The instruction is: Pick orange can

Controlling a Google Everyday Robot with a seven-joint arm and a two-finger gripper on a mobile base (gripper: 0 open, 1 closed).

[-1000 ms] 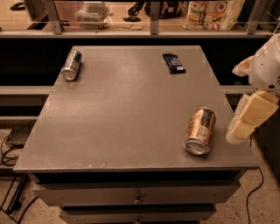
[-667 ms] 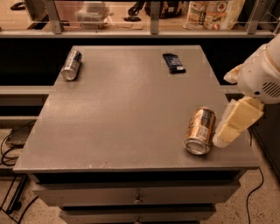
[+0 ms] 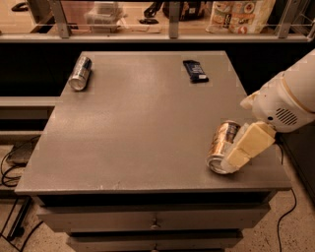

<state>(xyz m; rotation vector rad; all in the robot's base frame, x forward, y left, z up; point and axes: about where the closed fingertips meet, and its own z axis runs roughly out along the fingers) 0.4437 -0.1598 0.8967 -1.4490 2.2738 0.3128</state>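
The orange can lies on its side near the front right corner of the grey table, one silver end facing the front edge. My gripper, cream-coloured, comes in from the right on the white arm. It is still above the can's right side and covers part of it.
A slimmer silver and dark-blue can lies on its side at the back left of the table. A dark blue packet lies at the back right. A railed shelf with bags runs behind the table. Cables hang at the left.
My gripper has moved left and down from beside the table's right edge, closing up to the orange can until it overlaps the can's right side. The can has not moved.
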